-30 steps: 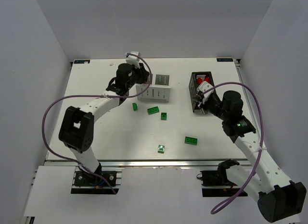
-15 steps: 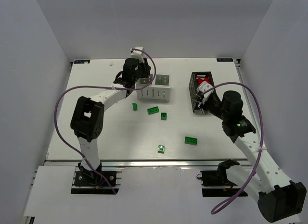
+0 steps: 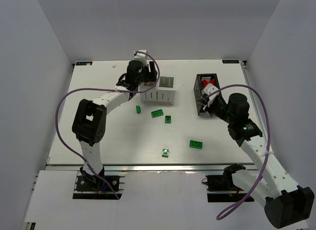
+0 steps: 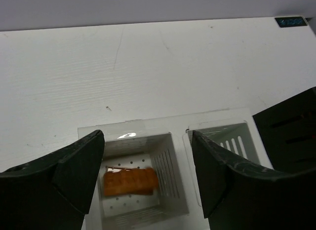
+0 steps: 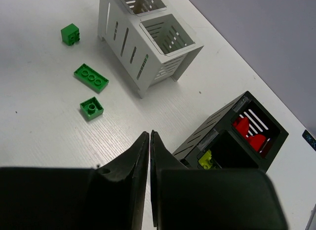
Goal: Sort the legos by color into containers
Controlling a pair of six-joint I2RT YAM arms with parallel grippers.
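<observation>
**Fig. 1. Brick sorting by colour: both pincers at the boxes**

Shows the left pincer (image 4: 147,135) from its own wrist camera, fingers (image 4: 69,171) spread wide apart and gripping nothing. Looks down between them into the left compartment of the white box (image 4: 158,127), onto one orange-looking brick (image 4: 129,181), blurred, low inside that compartment. Places this pincer, in the top view, above the left end of the white box, toward the far middle of the counter (image 3: 123,141).

Sets the black box (image 3: 199,94) to the right of the white one, apart from it. Finds the right pincer (image 5: 149,137) at the near end of the black box; cannot tell whether touching it. Shows its fingers (image 5: 133,161) pressed together down to a hairline gap, with nothing between them. Reveals, in the right wrist view, red bricks (image 5: 251,131) in the far compartment of the black box and a yellow-green brick (image 5: 206,161) in the near one.

Leaves five green bricks loose on the counter, all nearer the arms than the boxes:
- a square green brick (image 3: 138,109) just in front of the white box
- a long green brick (image 3: 157,113) and a second square brick (image 3: 168,119) close together to its right
- a second long brick (image 3: 196,144) farther toward the arms
- a nearest brick (image 3: 166,152), pale on top, closest to the counter's near edge
</observation>
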